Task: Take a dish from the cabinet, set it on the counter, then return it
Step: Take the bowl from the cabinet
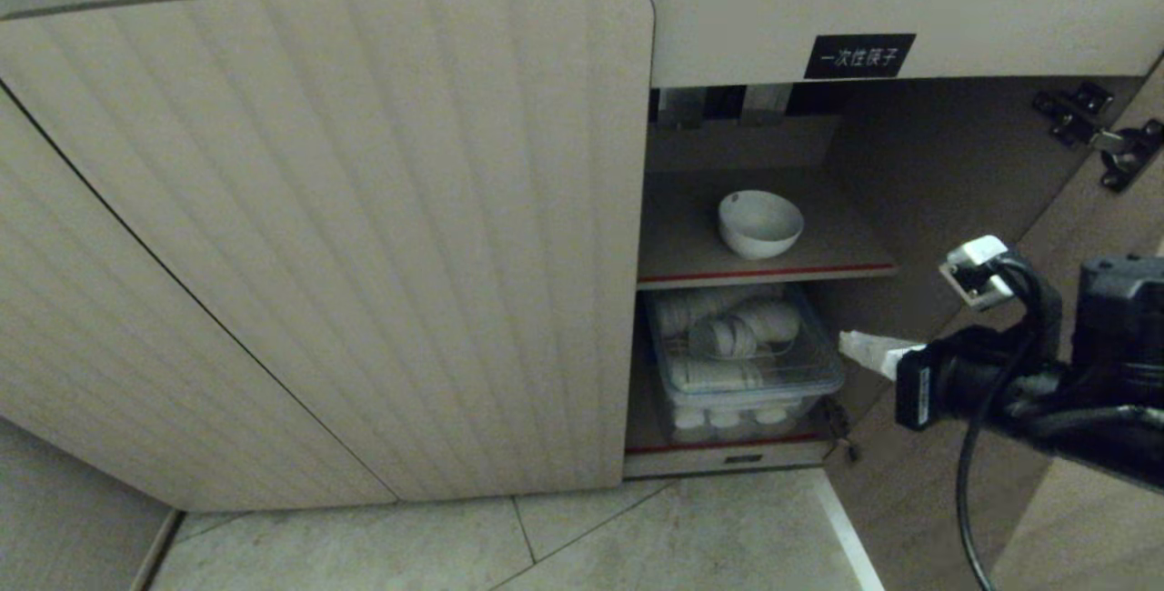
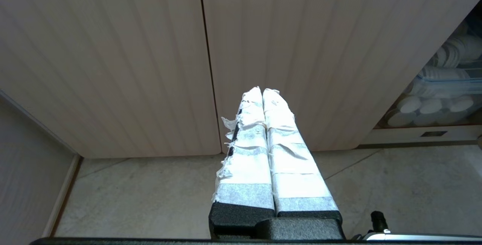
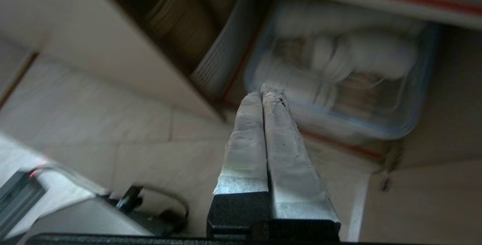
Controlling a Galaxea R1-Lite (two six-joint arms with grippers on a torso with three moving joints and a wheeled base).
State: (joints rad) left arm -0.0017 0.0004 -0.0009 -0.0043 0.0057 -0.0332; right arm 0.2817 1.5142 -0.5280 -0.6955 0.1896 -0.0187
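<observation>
Dish of plain white ceramic, small, round and deep, sits upright on the inner shelf of the cabinet, right of centre in the head view, a little back from the shelf's red-edged front. Nothing touches it. Just below the shelf, a clear plastic bin holds stacked white cups lying on their sides. A black label with white characters sits on the cabinet's face above the opening, and the right-hand door stands open with its hinges at the upper right.

Low at the right edge of the head view, the right gripper points left toward the opening at about the bin's level, its taped white fingers clenched together on nothing and touching nothing; its wrist view is blurred. The left gripper hangs before the closed ribbed doors above the tiled floor, its taped fingers likewise pressed flat together and empty.
</observation>
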